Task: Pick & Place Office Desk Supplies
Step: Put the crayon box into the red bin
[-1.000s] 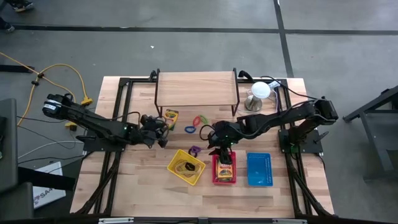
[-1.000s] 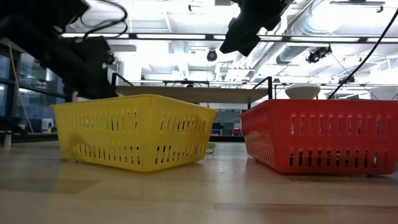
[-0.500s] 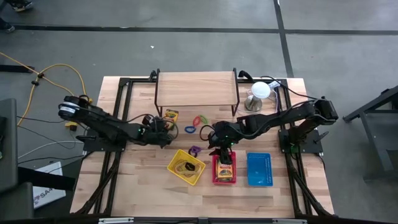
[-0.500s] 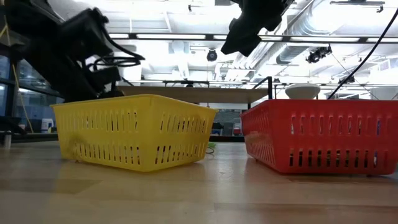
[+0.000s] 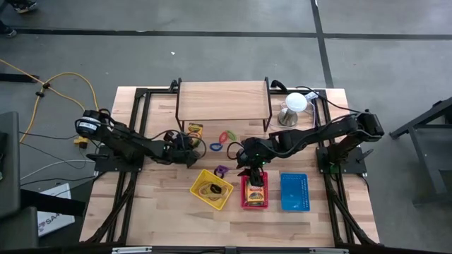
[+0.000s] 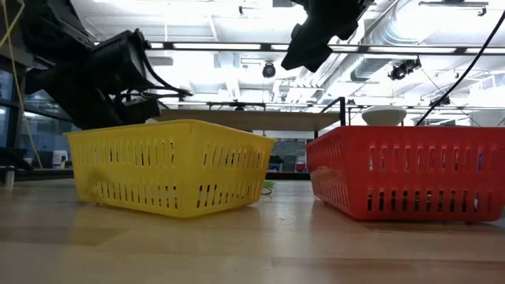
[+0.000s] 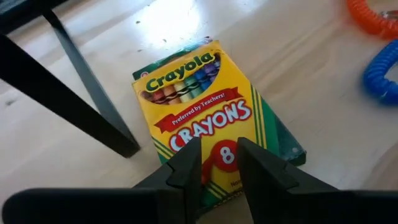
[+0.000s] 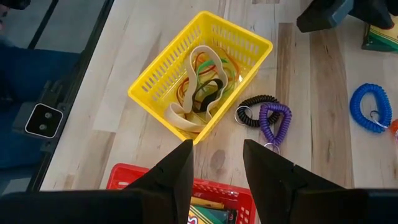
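Left tool (image 7: pixel 214 163) parted above crayon box (image 7: pixel 214 118) (not touching); right tool (image 8: pixel 216 163) released over red basket (image 8: pixel 134 177).

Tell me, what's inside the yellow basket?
The yellow basket holds a pile of rubber bands: tan, green, red and a black one. They overlap, so anything beneath them is hidden. The high view shows them too.

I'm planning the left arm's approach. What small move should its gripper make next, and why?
Probably ease the left gripper down over the crayon box and close. Its fingers stand open just above the box's near end, which lies flat on the table, not yet gripped. The right gripper waits above the red basket.
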Available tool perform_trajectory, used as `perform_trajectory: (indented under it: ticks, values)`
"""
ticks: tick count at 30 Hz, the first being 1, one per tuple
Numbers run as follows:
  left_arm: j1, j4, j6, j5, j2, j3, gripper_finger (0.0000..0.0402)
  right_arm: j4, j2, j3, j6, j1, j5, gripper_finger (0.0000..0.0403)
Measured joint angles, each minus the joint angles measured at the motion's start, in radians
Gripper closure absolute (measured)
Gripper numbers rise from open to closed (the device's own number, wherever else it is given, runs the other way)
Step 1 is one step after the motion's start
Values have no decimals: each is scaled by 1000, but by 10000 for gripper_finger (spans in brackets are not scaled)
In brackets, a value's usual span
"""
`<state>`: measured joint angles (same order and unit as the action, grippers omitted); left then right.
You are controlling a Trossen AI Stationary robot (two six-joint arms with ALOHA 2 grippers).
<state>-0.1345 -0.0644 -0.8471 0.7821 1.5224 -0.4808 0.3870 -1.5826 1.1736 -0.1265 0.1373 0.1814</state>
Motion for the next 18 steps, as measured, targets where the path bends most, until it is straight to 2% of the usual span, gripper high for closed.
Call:
perform_trajectory:
  ticks: [11, 18]
  values:
    - [-89, 58, 16, -163, 4, 0, 303, -2, 0, 0, 0, 0, 0, 275]
    - [-167, 58, 20, -174, 4, 1, 303, -35, -14, 0, -29, 0, 3, 275]
